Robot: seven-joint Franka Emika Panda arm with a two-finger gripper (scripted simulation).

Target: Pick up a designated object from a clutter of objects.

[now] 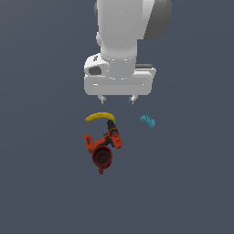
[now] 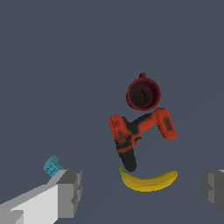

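Observation:
The dark red cup [image 1: 102, 156] stands upright on the grey floor, mouth up, its small handle pointing toward the exterior view's bottom; it touches the orange-red and black power drill [image 1: 104, 139]. A yellow banana [image 1: 99, 117] lies just beyond the drill. A tiny cyan brick [image 1: 147, 120] lies to the exterior view's right. My gripper [image 1: 118, 98] is open and empty, hanging above the banana, apart from the cup. In the wrist view the cup [image 2: 143, 93], drill [image 2: 139, 131] and banana show between my spread fingers [image 2: 70, 192], the brick off to the left.
Plain dark grey floor [image 1: 41, 183] surrounds the small group on all sides. The arm's white body [image 1: 121, 41] fills the upper middle of the exterior view.

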